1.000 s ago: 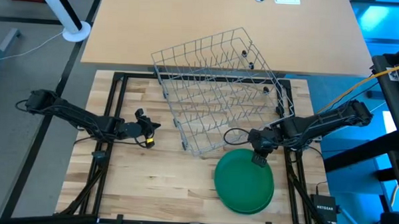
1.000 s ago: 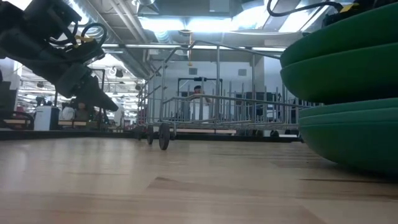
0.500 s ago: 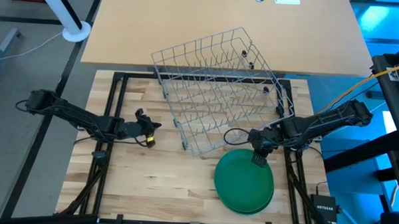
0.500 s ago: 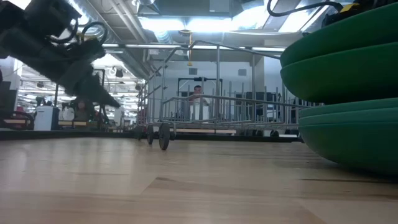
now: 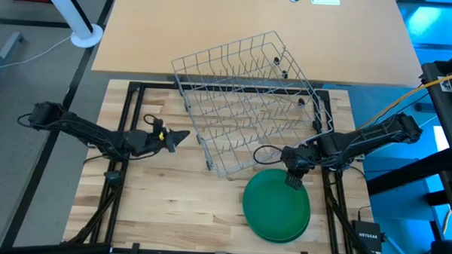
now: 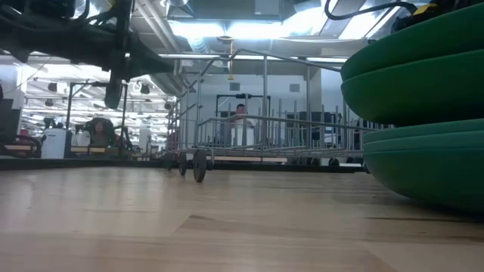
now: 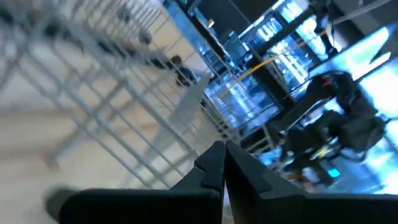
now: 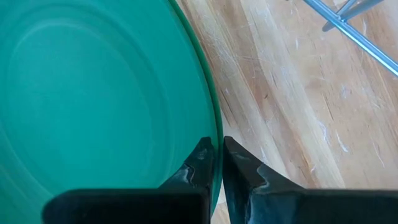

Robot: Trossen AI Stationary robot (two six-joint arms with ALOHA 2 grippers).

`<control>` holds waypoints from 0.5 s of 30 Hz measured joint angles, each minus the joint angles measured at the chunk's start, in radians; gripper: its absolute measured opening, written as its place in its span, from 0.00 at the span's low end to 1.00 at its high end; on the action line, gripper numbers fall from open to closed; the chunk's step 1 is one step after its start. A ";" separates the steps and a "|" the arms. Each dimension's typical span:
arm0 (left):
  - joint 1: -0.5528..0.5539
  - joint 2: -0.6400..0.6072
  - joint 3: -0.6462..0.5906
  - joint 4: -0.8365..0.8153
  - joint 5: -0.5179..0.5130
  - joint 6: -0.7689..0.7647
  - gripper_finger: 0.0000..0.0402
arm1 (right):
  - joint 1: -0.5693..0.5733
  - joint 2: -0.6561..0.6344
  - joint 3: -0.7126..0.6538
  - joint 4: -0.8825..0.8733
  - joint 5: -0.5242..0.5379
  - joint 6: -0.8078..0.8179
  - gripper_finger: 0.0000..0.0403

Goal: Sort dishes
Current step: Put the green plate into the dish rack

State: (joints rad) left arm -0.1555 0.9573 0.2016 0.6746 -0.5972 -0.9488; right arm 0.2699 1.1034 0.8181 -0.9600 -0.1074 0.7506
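A stack of dark-green plates (image 5: pixel 277 208) lies at the table's near right. In the low view its upper plates (image 6: pixel 423 68) stand tipped above the lower ones (image 6: pixel 431 170), with a gap between. My right gripper (image 5: pixel 292 180) points steeply down at the stack's far rim and is shut on it. The silver wire rack (image 5: pixel 250 98) stands at the far middle on small wheels (image 6: pixel 199 165). My left gripper (image 5: pixel 183 134) hangs shut and empty above the table, left of the rack, pointing level toward it. My right gripper pinches the top plate's rim (image 8: pixel 216 134) at the stack's far edge between its two fingers, one over the plate's inner face, one outside the rim. The fingers (image 8: pixel 202 163) come from above, slanting down. How many plates they hold, I cannot tell.
Bare wooden table (image 5: pixel 178 201) lies near and left of the plates. A tan board (image 5: pixel 214 28) adjoins the far edge under part of the rack. Black frame rails (image 5: pixel 129 108) run along the table's sides. A person (image 6: pixel 240 121) stands far behind the rack.
My left gripper has risen, tipped up from slanting downward to level, and rolled about its own axis, staying shut. It now points toward the rack.
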 joint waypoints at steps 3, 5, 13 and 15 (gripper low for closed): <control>-0.018 0.027 0.000 0.002 0.116 -0.064 0.01 | 0.000 0.000 0.000 0.000 0.000 0.000 0.05; -0.041 0.059 0.005 0.015 0.189 -0.098 0.01 | 0.000 0.000 0.000 0.000 0.000 0.000 0.05; -0.185 0.259 0.162 0.019 0.295 -0.150 0.01 | 0.000 0.000 0.000 0.000 -0.001 0.001 0.05; -0.215 0.321 0.212 0.021 0.299 -0.195 0.01 | 0.000 0.000 0.000 0.000 -0.001 0.001 0.05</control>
State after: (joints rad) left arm -0.3705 1.2781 0.4132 0.6958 -0.2977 -1.1442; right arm 0.2699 1.1034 0.8177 -0.9600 -0.1082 0.7513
